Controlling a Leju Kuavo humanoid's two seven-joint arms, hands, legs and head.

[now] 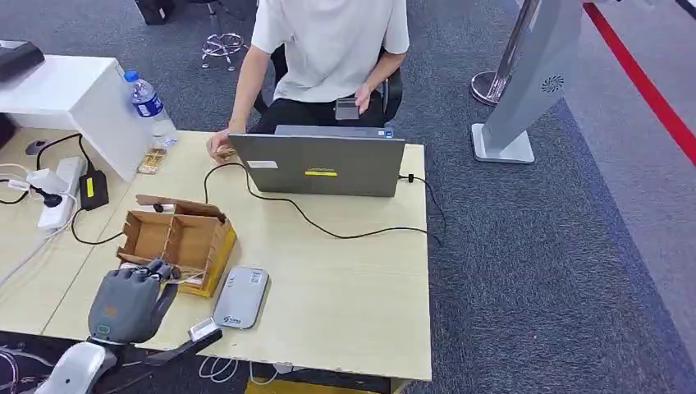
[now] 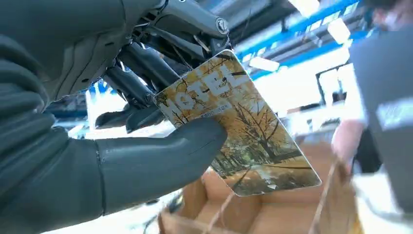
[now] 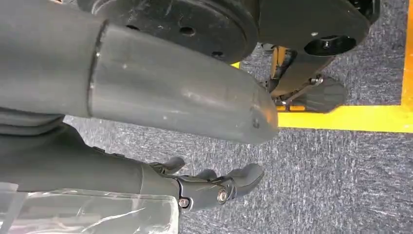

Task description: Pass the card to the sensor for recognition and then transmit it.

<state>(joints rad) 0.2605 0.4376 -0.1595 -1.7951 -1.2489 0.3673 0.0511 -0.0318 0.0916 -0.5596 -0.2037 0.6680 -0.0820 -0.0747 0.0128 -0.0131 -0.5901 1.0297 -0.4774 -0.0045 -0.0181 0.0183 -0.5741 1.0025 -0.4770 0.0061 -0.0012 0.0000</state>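
The left hand (image 2: 122, 146) has the card (image 2: 238, 126), thumb pressing it against the darker fingers, so the pickup is done. In the head view that hand (image 1: 127, 300) sits just over the near edge of the cardboard box (image 1: 176, 238), and the wrist view shows the box (image 2: 234, 209) right under the card. The grey sensor (image 1: 240, 297) lies on the table just beside the box, a short reach to the robot's right. The card is not over it, so the scan and the handover are both to come, by this reckoning. The right hand (image 3: 214, 187) hangs over carpet, fingers loosely curled and holding nothing, though the angle is awkward.

The light wooden table (image 1: 345, 279) carries a laptop (image 1: 324, 164), a trailing black cable (image 1: 328, 230) and a water bottle (image 1: 152, 107). A person (image 1: 328, 49) sits behind it. Grey carpet all round, with a red floor line (image 1: 648, 90).
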